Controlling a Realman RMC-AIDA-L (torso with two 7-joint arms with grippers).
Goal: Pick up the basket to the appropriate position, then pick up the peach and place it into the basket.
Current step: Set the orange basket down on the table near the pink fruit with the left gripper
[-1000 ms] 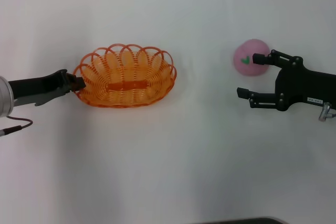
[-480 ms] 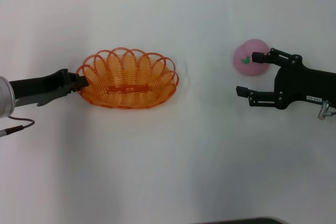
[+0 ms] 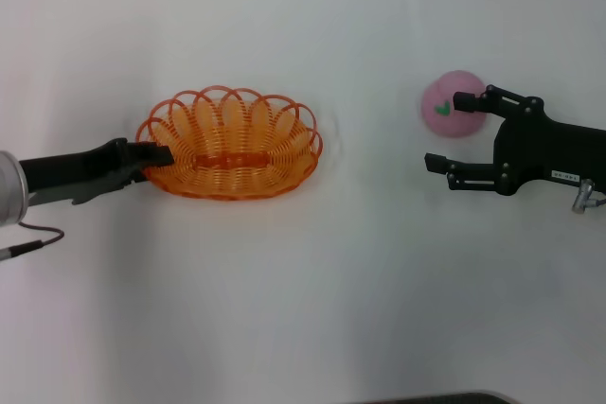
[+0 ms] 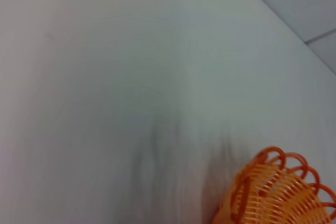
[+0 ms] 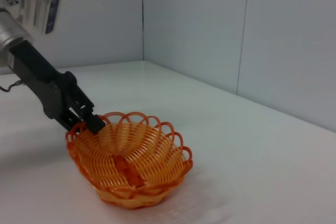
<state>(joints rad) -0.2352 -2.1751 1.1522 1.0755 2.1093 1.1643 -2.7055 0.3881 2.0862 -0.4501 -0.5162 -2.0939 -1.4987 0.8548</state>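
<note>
Jaws of the left gripper [image 3: 156, 152] are opening at the left rim of the basket [image 3: 230, 143]; the right wrist view shows the dark tips at a rim loop. The basket sits on the white desk [image 3: 303, 290], left of centre. It looks light and springy: thin looped plastic that would likely flex under a hard pinch, so the scalloped rim is the sensible hold, and a one-sided hold may let it tilt.

The right gripper [image 3: 451, 131] is spread wide, its far jaw tip over the near right edge of the peach [image 3: 452, 103], its near jaw well off it. The peach lies on the desk at the right, far from the basket. Round and matte, it could roll; a hold across its widest part seems best.

Count: one basket, one peach, two grippers.
</note>
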